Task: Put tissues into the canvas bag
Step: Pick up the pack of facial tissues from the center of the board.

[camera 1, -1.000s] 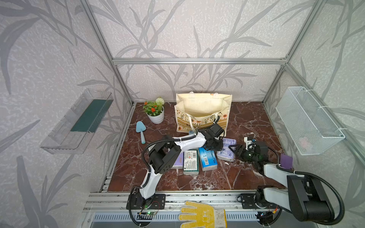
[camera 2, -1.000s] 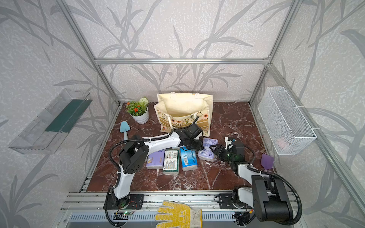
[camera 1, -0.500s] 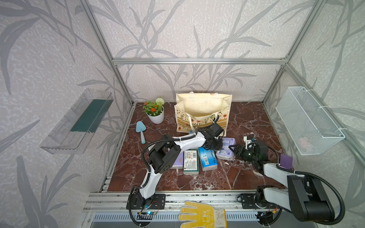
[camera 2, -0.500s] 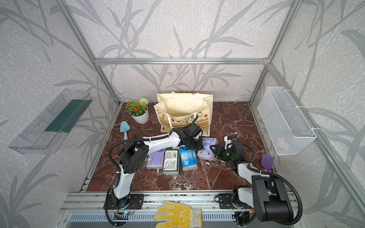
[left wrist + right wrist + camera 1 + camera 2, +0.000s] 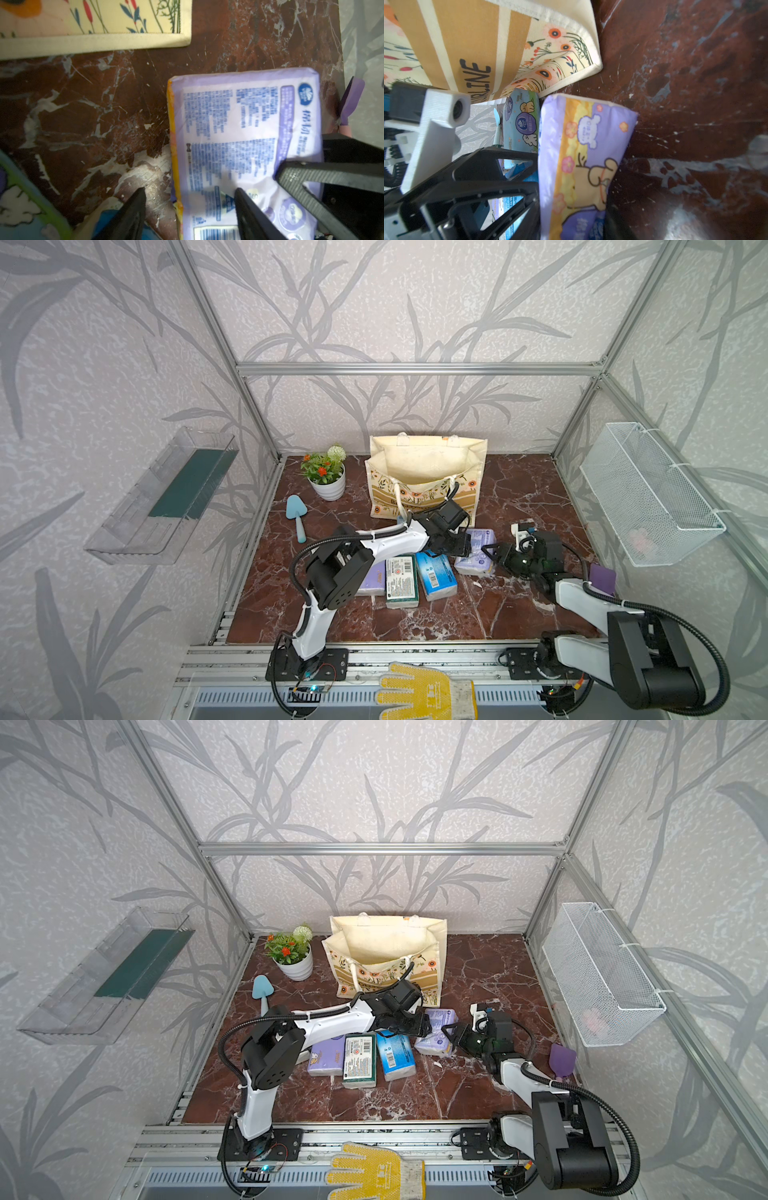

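- Where the tabletop [image 5: 519, 489] meets its left edge, one blue trowel [image 5: 296, 514] lies, with one flower pot [image 5: 330, 487] near the rear left corner. Bare marble runs along the whole front edge and fills the rear right corner.
- One canvas bag [image 5: 419, 462] stands upright at the rear middle, mouth open.
- Four tissue packs show in both top views, all on the marble in front of the bag. Three lie close side by side in a row: a partly hidden lilac pack [image 5: 326, 1058] under the left arm, one green pack [image 5: 401, 583] and one blue pack [image 5: 435, 578]. The pinched lilac pack [image 5: 478, 556] sits just beside the row.
- The left gripper [image 5: 189, 190] hangs spread, one finger over that pack and one over marble.
- The right gripper [image 5: 492, 558] squeezes the pinched lilac pack's end.
- One purple scoop [image 5: 601, 578] sits at the right edge.
- The right wrist view shows a dog-print blue pack [image 5: 521, 124] beside the bag's bottom corner. Whether it is the row's blue pack, I cannot tell.
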